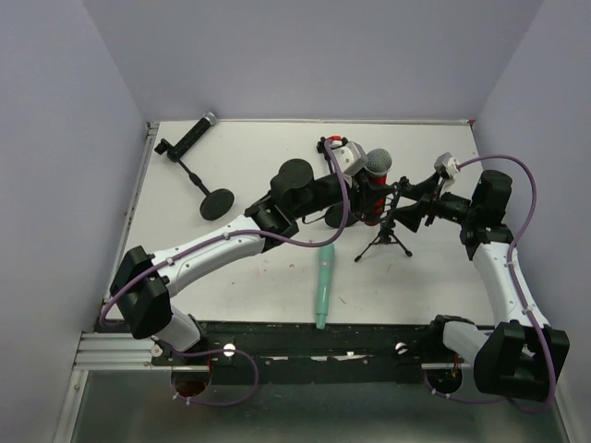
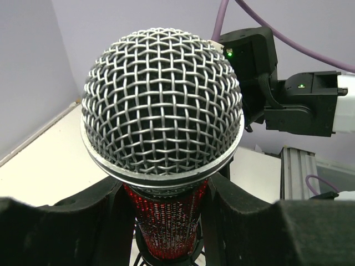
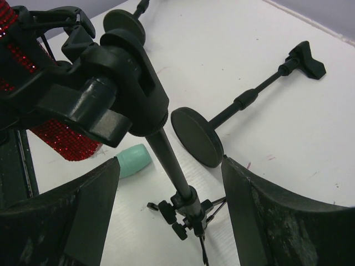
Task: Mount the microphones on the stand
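My left gripper (image 1: pixel 369 198) (image 2: pixel 166 221) is shut on the red microphone (image 1: pixel 377 175) (image 2: pixel 166 216), holding it upright by its body with the silver mesh head on top. The microphone's lower end sticks out below the clip (image 3: pixel 111 83) of the small black tripod stand (image 1: pixel 388 235) (image 3: pixel 186 210). My right gripper (image 1: pixel 408 198) (image 3: pixel 169 166) is open, with its fingers on either side of the stand's pole and not touching it. The mint-green microphone (image 1: pixel 323 286) (image 3: pixel 133 159) lies on the table near the front. The black microphone (image 1: pixel 189 138) lies at the far left.
A round-base stand (image 1: pixel 217 203) lies on its side by the black microphone. Another round base (image 1: pixel 295 173) shows behind my left arm. In the right wrist view a round-base stand (image 3: pixel 197 136) lies on its side beyond the tripod. Purple walls enclose the white table (image 1: pixel 231 277).
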Controlling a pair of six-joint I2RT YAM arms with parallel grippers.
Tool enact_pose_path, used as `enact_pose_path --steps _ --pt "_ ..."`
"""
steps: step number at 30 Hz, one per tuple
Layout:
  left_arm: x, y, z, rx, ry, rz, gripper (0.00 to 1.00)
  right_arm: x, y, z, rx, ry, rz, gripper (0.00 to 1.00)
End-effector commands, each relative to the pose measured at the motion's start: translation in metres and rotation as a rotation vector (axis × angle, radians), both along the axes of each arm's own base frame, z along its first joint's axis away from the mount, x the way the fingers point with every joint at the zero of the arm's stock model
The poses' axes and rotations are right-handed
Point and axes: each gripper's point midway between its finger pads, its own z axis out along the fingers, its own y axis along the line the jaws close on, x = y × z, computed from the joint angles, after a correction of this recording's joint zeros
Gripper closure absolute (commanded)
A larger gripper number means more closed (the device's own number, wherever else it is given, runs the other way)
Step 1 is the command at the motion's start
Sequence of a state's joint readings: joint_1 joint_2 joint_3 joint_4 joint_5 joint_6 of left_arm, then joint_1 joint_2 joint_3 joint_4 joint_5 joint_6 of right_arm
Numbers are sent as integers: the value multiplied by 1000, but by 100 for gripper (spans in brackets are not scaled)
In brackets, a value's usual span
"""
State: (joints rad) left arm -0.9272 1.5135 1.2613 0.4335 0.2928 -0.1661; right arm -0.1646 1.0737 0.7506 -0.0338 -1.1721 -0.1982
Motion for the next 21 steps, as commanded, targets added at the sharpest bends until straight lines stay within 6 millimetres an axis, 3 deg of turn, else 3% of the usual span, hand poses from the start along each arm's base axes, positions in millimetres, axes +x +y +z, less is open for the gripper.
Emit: enact_pose_path --steps 1,5,21 --pt "-3 -10 -33 116 75 -45 100 2 1 -3 0 0 -1 19" --pt "-4 -15 -47 138 109 -66 100 1 1 -3 0 0 -1 19" --pt "2 -15 -70 125 130 -30 100 1 1 -4 2 6 -2 18"
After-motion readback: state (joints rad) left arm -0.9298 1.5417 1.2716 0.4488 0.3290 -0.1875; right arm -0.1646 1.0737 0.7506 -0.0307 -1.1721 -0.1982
